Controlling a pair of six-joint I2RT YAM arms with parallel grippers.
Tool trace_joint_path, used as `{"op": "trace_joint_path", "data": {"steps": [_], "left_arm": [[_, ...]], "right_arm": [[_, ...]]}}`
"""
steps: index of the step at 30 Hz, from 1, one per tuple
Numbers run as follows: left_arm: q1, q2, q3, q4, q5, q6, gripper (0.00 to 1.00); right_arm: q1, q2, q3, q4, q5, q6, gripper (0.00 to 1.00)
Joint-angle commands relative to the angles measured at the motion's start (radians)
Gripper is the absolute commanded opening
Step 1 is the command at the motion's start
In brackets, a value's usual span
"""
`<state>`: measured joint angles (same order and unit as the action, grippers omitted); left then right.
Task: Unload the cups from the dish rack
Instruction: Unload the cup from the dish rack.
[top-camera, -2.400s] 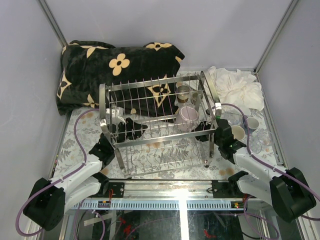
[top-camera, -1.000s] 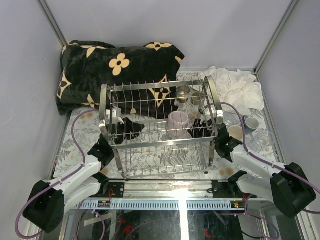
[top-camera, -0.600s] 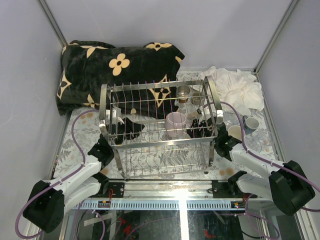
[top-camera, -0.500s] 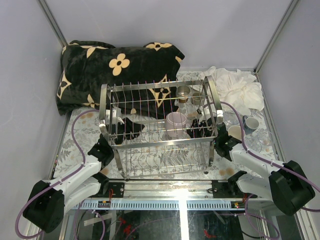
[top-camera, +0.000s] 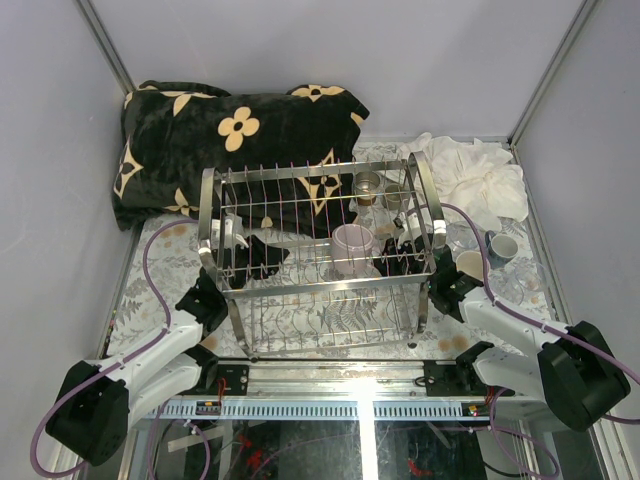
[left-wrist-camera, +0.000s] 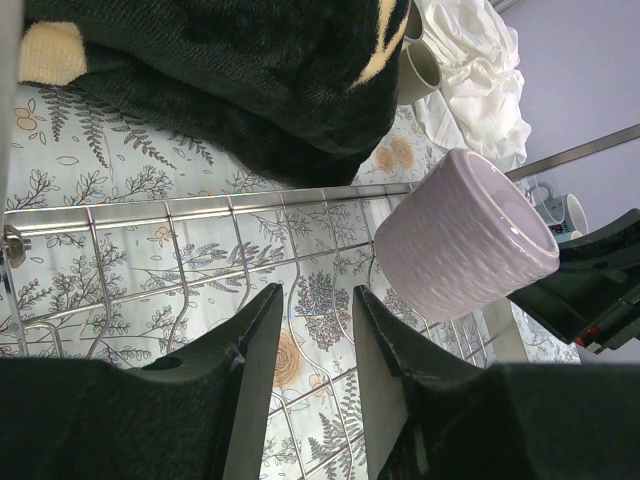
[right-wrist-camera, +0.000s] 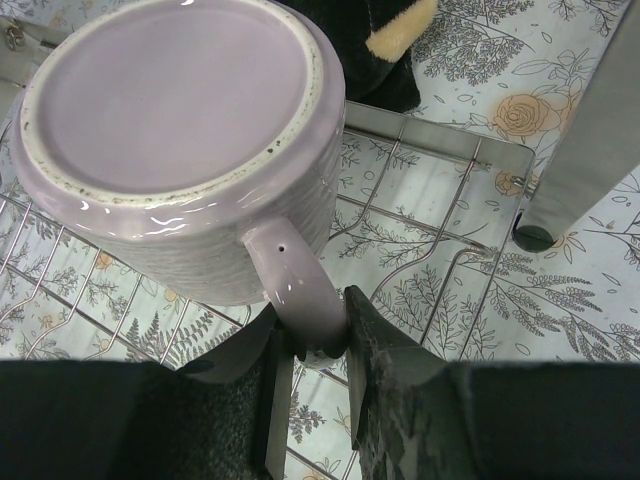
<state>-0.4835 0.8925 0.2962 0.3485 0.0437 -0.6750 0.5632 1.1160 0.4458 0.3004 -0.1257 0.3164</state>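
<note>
Left arm (top-camera: 160, 355) and right arm (top-camera: 510, 325): white links, chunky black joint housings. Purple cable (top-camera: 150, 262) runs along each. Fingers (left-wrist-camera: 250, 385) matte black.

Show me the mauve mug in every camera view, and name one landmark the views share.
Top external: the mauve mug is right of centre, inside the dish rack.
Left wrist: right of centre, above the rack's wires.
Right wrist: upper left, base toward the camera, handle pinched by the right gripper.
Shared landmark: the dish rack's chrome wires, next to the mug in all three views.
</note>
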Motion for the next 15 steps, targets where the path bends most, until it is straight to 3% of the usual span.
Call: {"op": "trace_joint_path", "data": {"steps": [1,15], "left_arm": [[-0.019,0.019,0.019,0.032,-0.010,0.009,0.34],[-0.019,0.013,0.018,0.029,-0.012,0.008,0.34]], "right_arm": [[0.060,-0.009,0.001,-0.005,-0.009,0.010,0.00],[0.060,-0.186,-0.112,0.069,0.012,0.121,0.00]]}}
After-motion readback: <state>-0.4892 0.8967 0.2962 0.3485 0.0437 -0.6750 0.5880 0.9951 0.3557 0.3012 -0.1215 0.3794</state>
